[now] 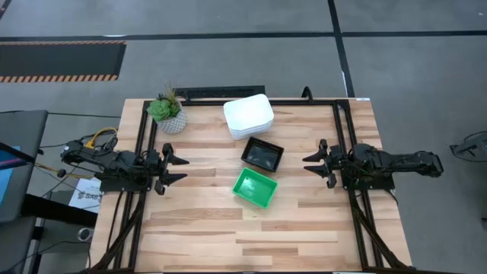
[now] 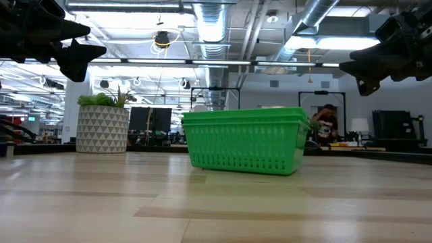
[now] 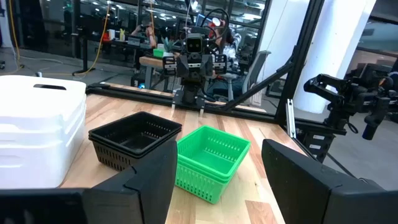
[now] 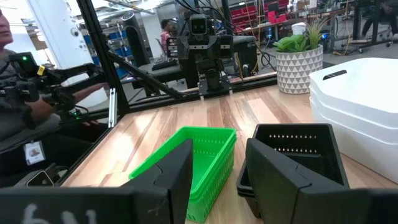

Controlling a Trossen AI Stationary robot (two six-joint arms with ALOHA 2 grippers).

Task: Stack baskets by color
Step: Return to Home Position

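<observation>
**Three colour stacks mid-table, arms out at the sides**

On the table (image 1: 198, 228), three stacks of baskets in a slanting row.

Farthest back, near the rear edge and just right of the plant (image 1: 167, 112): the white stack (image 1: 249, 116).

In front of it, turned at an angle and close to the white one: the black stack (image 1: 262, 154).

Nearest the front and a little to the left, about at the table's centre: the green stack (image 1: 255, 187). Just beside the black stack; cannot tell whether touching. From table height, flat on the wood and upright, rims nested one over another.

At the left side, the left gripper (image 1: 183, 169): up above the wood, pointing inward at the stacks, fingers (image 3: 134, 186) wide apart with nothing between.

At the right side, the right gripper (image 1: 308, 165): mirrored, likewise up above the wood, fingers (image 4: 168, 180) spread and holding nothing.

Both well apart from every basket.

Beyond the table's edge, in the right wrist view: a person (image 4: 18, 112) with a badge.
</observation>
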